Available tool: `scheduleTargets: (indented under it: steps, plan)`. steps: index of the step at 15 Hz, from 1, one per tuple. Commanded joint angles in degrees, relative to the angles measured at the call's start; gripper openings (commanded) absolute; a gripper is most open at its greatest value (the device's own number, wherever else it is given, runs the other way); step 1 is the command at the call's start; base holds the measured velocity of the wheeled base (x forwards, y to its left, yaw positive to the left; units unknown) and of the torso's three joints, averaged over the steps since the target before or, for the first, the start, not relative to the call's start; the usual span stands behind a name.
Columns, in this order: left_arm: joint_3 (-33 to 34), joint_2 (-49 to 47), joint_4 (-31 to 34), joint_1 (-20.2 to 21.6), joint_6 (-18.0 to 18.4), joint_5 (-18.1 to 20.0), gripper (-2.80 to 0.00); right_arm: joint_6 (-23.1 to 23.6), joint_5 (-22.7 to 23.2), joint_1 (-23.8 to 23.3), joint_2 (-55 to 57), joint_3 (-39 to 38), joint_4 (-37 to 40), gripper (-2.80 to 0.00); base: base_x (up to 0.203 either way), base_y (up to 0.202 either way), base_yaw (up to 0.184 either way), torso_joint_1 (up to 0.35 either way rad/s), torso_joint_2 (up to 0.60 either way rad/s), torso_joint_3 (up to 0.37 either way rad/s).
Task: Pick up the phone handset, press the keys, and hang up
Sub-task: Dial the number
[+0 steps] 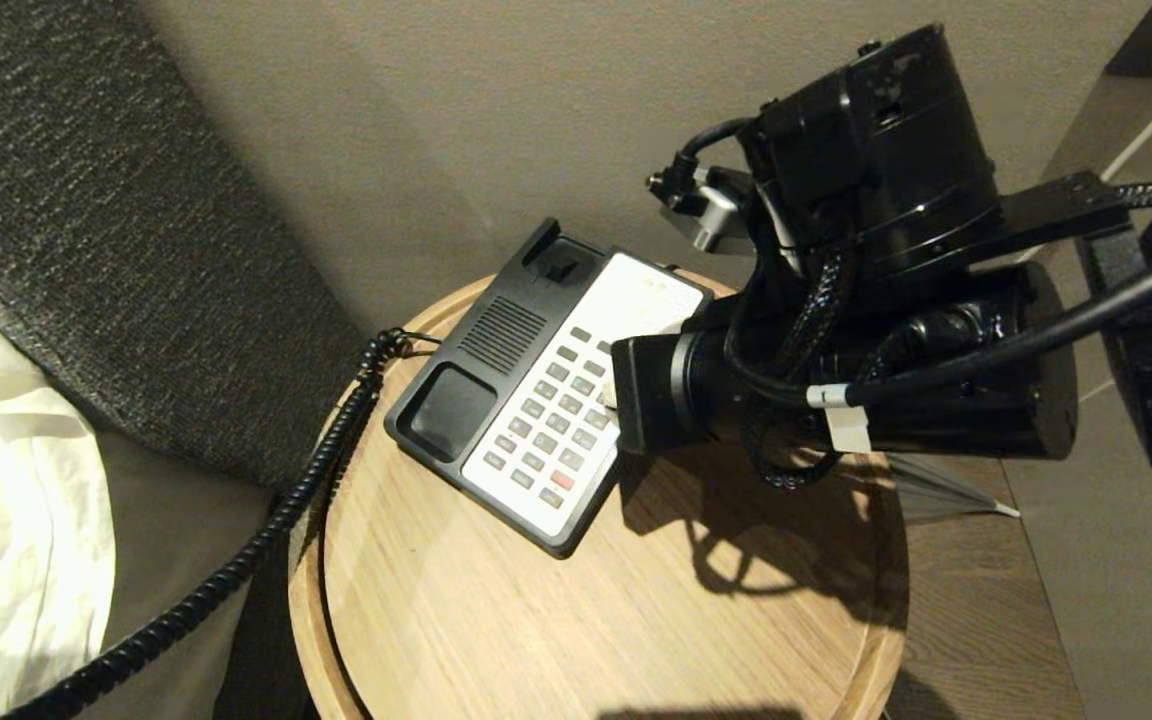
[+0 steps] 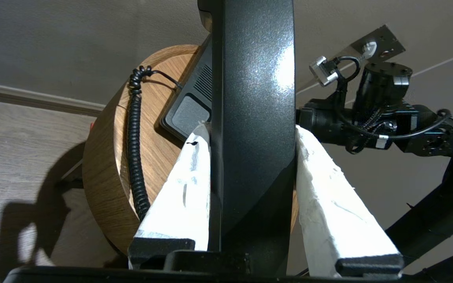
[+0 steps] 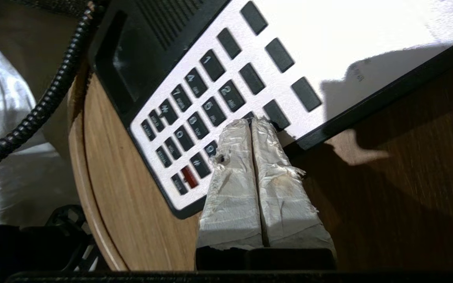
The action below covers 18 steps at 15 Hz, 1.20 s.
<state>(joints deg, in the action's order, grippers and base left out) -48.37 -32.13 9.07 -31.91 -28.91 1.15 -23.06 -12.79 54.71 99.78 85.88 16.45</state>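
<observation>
The phone handset (image 2: pixel 252 118) sits clamped in my left gripper (image 2: pixel 252 133), lifted off beside the table. My right gripper (image 3: pixel 253 122), fingers pinched together, touches the keys (image 3: pixel 207 114); I judge pressing underway, needing a short firm push next.

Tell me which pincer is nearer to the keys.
Right. The right pincer, shut, has its tips on the keys. The left pincer holds the phone handset away from the table.
</observation>
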Motion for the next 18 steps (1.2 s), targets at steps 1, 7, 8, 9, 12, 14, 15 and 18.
scheduleTargets:
  steps: [1, 7, 8, 9, 12, 14, 15, 18]
  plan:
    - [-0.08, -0.21, 0.07, 0.01, -0.18, 0.0, -2.8, -0.22, 0.29, 0.47, -0.9, 0.07, 0.24, -2.8, 0.0, 0.0, 0.0, 0.0, 0.0, 0.0]
    - [0.02, 0.05, 0.07, 0.01, -0.18, 0.08, -2.8, -0.23, 1.1, 1.36, 0.42, -0.45, -0.19, -2.8, 0.0, 0.0, 0.0, 0.0, 0.0, 0.0]
    - [-0.06, 0.05, 0.07, 0.01, -0.26, 0.34, -2.8, -0.23, 1.01, 1.36, 0.67, -0.54, -0.36, -2.8, 0.0, 0.0, 0.0, 0.0, 0.0, 0.0]
    - [-0.06, 0.05, 0.07, 0.01, -0.27, 0.7, -2.8, -0.23, 0.84, 1.36, 0.95, -0.54, -0.36, -2.8, 0.0, 0.0, 0.0, 0.0, 0.0, 0.0]
    - [-0.14, 0.05, 0.07, 0.01, -0.27, 0.7, -2.8, -0.14, 0.57, 1.27, 1.21, -0.69, -0.36, -2.8, 0.0, 0.0, 0.0, 0.0, 0.0, 0.0]
    - [-0.06, 0.07, 0.07, 0.01, -0.27, 0.71, -2.8, 0.13, 0.48, 1.19, 1.3, -1.33, -0.36, -2.8, 0.0, 0.0, 0.0, 0.0, 0.0, 0.0]
    - [-0.06, 0.05, 0.07, 0.01, -0.27, 0.76, -2.8, 0.19, 0.48, 1.12, 1.38, -1.6, -0.36, -2.8, 0.0, 0.0, 0.0, 0.0, 0.0, 0.0]
    - [-0.06, 0.05, 0.07, 0.01, -0.27, 0.79, -2.8, 0.21, 0.4, 1.1, 1.56, -2.04, -0.36, -2.8, 0.0, 0.0, 0.0, 0.0, 0.0, 0.0]
